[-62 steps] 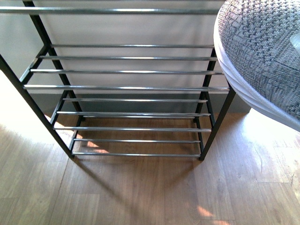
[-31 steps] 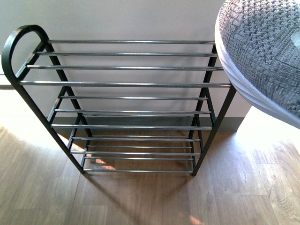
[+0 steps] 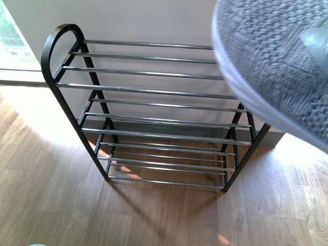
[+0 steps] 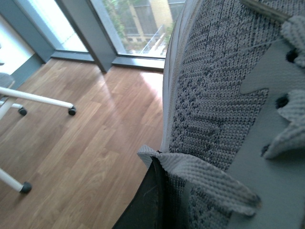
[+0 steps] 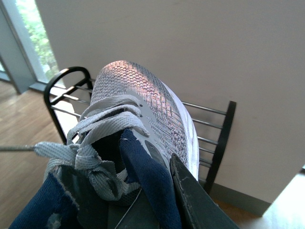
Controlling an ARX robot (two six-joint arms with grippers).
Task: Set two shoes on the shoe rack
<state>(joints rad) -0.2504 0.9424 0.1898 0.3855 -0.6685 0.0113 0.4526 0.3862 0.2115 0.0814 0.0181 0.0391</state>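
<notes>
The shoe rack [image 3: 154, 90] stands against the wall, with black side frames and chrome bars, all bare. One grey knit shoe [image 3: 266, 56] looms blurred at the upper right of the front view and hides the rack's right top corner. In the right wrist view my right gripper [image 5: 159, 200] is shut on that shoe's [image 5: 143, 95] navy collar, its toe pointing at the rack [image 5: 218, 138]. In the left wrist view my left gripper [image 4: 169, 195] is shut on the other shoe [image 4: 214, 95], a dark finger [image 4: 147, 202] pressed to its knit side. It hangs above the wood floor, away from the rack.
Wood floor [image 3: 61, 205] lies in front of the rack, and a plain wall [image 3: 154, 20] with a baseboard is behind it. A window [image 3: 13, 41] is at the far left. White chair legs on casters [image 4: 71, 110] stand on the floor near the glass doors.
Across the front view the rack has shifted right, so its rounded left frame now shows in full. The held shoe has swung left over the rack's right end and is blurred.
</notes>
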